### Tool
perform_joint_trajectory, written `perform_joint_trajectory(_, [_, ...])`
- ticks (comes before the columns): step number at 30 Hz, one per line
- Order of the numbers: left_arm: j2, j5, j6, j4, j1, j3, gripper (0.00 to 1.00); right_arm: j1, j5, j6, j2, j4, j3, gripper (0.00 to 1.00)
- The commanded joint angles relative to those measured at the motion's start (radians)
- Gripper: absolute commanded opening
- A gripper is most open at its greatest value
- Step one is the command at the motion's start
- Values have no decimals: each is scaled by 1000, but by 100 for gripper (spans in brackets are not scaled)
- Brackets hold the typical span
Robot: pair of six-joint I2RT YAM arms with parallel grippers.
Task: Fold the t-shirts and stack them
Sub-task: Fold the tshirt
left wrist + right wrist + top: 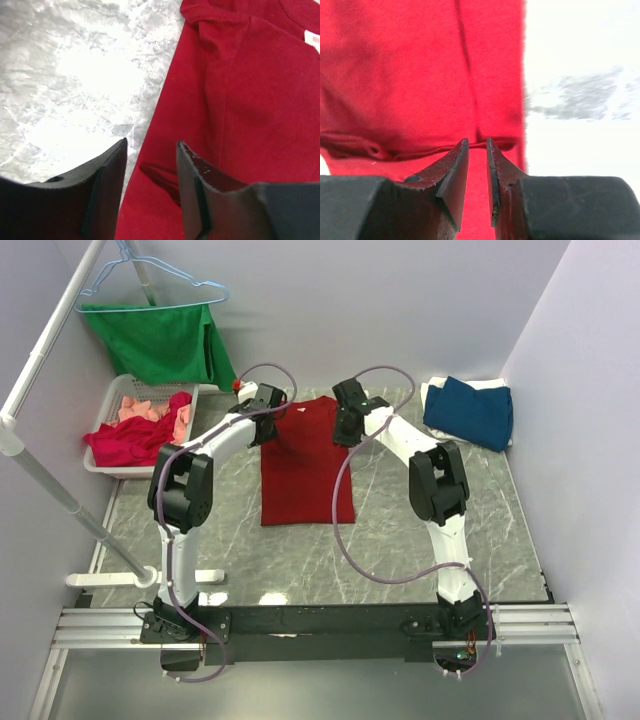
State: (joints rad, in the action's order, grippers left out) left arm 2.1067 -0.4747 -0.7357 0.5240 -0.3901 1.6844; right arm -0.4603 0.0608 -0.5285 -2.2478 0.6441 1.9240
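The left gripper (pixel 150 145) and right gripper (pixel 477 141) are hovering, jaws parted and empty, over the collar-end edges of the deep-red t-shirt (pixel 307 465) lying on the marble table (pixel 480 510), so pinching both corners evenly matters before folding.

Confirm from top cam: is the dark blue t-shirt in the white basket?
No, the dark blue t-shirt lies at far right, the white basket at far left.

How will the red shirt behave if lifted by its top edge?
Likely floppy: the red shirt lies flat with soft creases, so it should drape and sag. Probably light, thin cloth; may slide on the smooth table.
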Motion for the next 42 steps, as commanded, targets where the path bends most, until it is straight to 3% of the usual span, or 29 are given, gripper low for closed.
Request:
perform_joint_trajectory(1, [-88,8,32,16,0,23,50,28,-6,12,97,15,-49,29])
perform_joint_trajectory(3, [-125,57,15,60,2,-30,52,28,-22,27,143,26,-135,33])
perform_joint_trajectory(4, [-149,86,10,56,2,-69,52,28,-30,27,193,31,-167,42])
perform_joint_trajectory(9, [-448,292,-37,-163,8,-480,59,26,-58,-1,442,-41,-485,60])
perform_joint_trajectory(17, [-672,594,-44,-344,8,-799,59,-3,-251,-10,675,-202,-871,60])
perform_joint_trajectory(23, [-662,624,-57,-404,8,-891,59,-40,-325,-37,685,-319,-1002,59])
perform_joint_trajectory(30, [-602,625,-54,-446,10,-925,58,-60,-320,-45,599,-389,-1037,57])
perform_joint_trajectory(42, [-553,570,-24,-323,8,-881,57,-61,-263,-51,518,-382,-1022,52])
